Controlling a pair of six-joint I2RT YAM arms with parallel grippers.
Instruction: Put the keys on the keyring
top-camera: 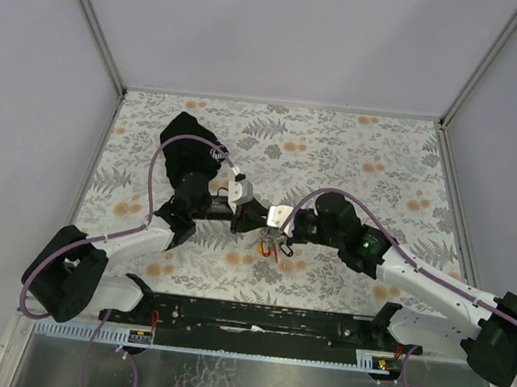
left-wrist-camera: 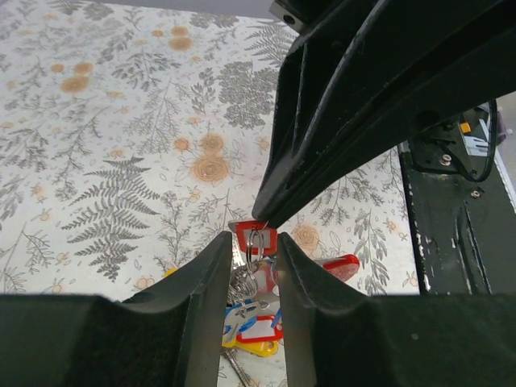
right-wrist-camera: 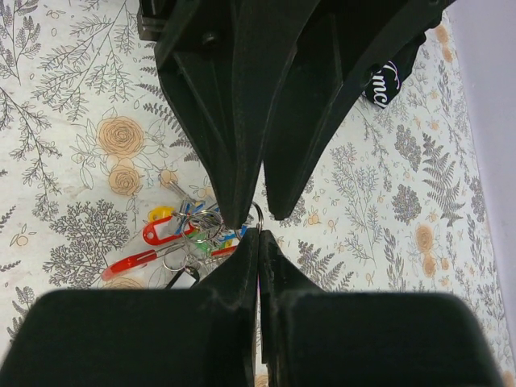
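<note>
The keys point(left-wrist-camera: 256, 326) form a bunch with red, yellow, blue and green plastic tags, hanging over the floral cloth below both grippers point(top-camera: 276, 248). In the right wrist view the keys point(right-wrist-camera: 173, 234) spread out to the left of the fingers. A thin metal keyring point(left-wrist-camera: 256, 240) rises from the bunch. My right gripper point(right-wrist-camera: 258, 232) is shut on the keyring point(right-wrist-camera: 259, 214) at its tip. My left gripper point(left-wrist-camera: 252, 239) faces it with its fingers apart. The ring and a red tag sit in the gap, and neither finger presses on them.
A black cloth pouch point(top-camera: 190, 145) with a white logo point(right-wrist-camera: 385, 81) lies at the back left, behind the left arm. The floral cloth point(top-camera: 382, 160) covers the table. A black rail point(top-camera: 255, 318) runs along the near edge between the arm bases.
</note>
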